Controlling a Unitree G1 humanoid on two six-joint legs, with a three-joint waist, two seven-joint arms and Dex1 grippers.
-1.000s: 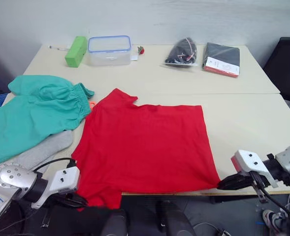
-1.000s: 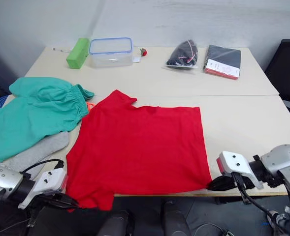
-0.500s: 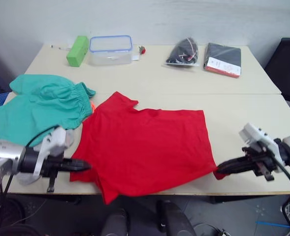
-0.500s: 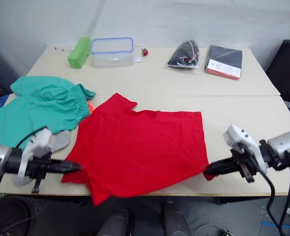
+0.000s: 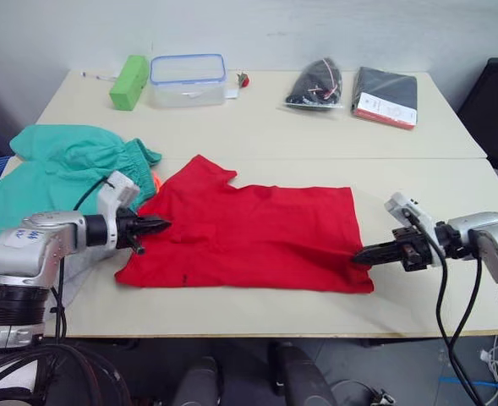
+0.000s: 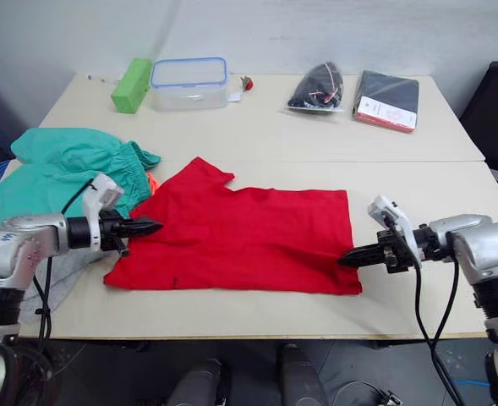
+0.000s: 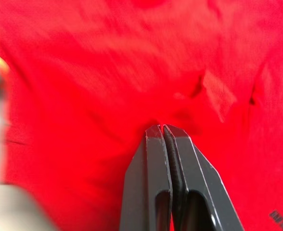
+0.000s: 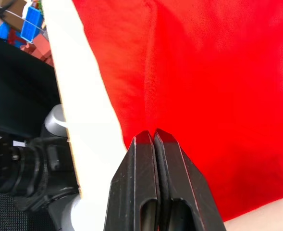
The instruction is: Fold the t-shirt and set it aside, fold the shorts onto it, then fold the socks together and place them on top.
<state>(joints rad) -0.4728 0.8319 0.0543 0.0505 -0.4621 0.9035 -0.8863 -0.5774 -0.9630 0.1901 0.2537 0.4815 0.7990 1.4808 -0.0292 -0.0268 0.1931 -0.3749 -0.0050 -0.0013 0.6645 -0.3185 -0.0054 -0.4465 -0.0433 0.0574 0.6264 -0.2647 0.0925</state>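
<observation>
- T-shirt [image 5: 249,233]: bright red, soft matte cloth, folded into a wide flat band across the near half of the table [image 5: 257,127]. One sleeve rises as a peak toward the far side, and a small dark print sits near the near-left corner.
- My left gripper [image 5: 164,225]: both black fingers are pressed together on the shirt's left edge, pinching red cloth. In the left wrist view the fingers [image 7: 155,159] meet with no gap, and shallow creases spread from them.
- My right gripper [image 5: 356,255]: fingers closed on the shirt's right edge near its near-right corner. In the right wrist view the cloth there shows a long crease running from the tips.
- Shorts [image 5: 58,169]: teal cloth, bunched, with a gathered waistband, lying at the table's left side just beside the shirt; a spot of orange shows between them.
- Socks [image 6: 58,283]: pale grey soft cloth beside the shorts, partly behind my left arm.
- Open room: bare pale tabletop lies between the shirt and the far row of things, along the near edge, and to the right of the shirt.
- Far edge: green block [image 5: 129,82], clear lidded box [image 5: 188,80], dark bag [image 5: 314,86], black packet [image 5: 388,97].
</observation>
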